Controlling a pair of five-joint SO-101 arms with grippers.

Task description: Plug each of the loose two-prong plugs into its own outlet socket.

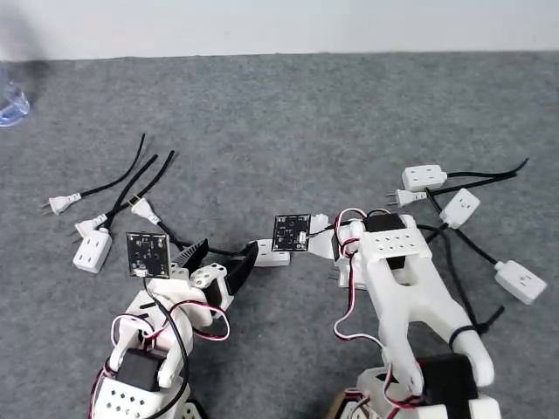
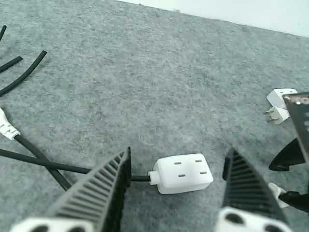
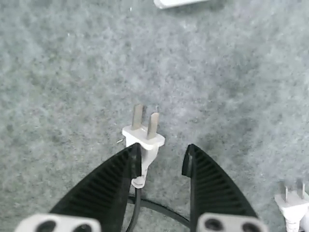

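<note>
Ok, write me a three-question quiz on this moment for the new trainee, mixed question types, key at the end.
1. True or false: the left gripper is shut on the outlet socket.
2. What lies between the fingers of the right gripper? A) a two-prong plug B) an outlet socket C) nothing
3. Fill in: the plug's prongs point ___ from the right gripper.

Key: 1 false, it is open with the socket beyond its fingers; 2 A; 3 away.
</note>
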